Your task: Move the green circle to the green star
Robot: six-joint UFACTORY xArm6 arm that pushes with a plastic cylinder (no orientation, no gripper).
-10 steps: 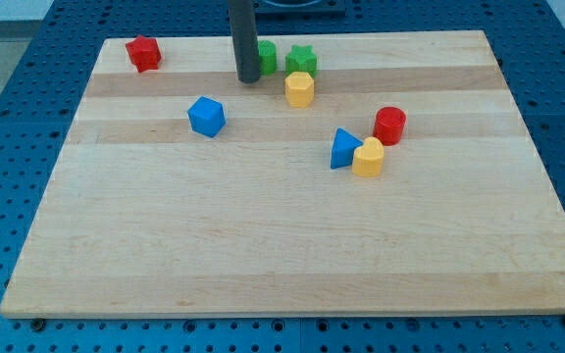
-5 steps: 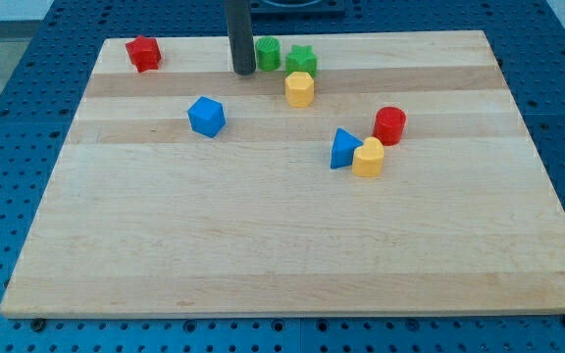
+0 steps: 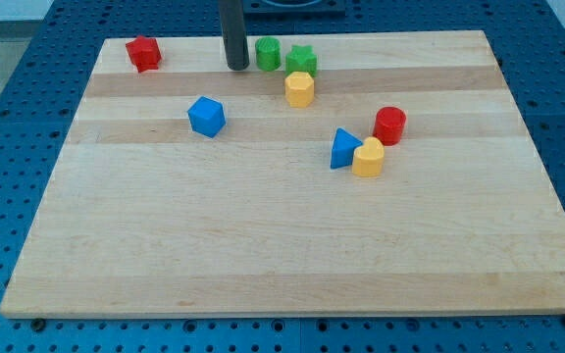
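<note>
The green circle [image 3: 268,53] is a short green cylinder near the view's top, on the wooden board [image 3: 282,245]. The green star [image 3: 302,59] sits just to its right, very close or touching. My tip [image 3: 236,67] is the lower end of the dark rod, a short way to the left of the green circle, with a small gap between them.
A yellow hexagon block [image 3: 300,88] lies just below the green star. A red block [image 3: 144,53] is at the top left. A blue block [image 3: 206,116] lies left of centre. A blue triangle [image 3: 342,148], a yellow block [image 3: 368,157] and a red cylinder [image 3: 390,125] cluster at the right.
My tip has moved left and slightly up, away from the green circle, which it partly covered before. The blocks have not moved.
</note>
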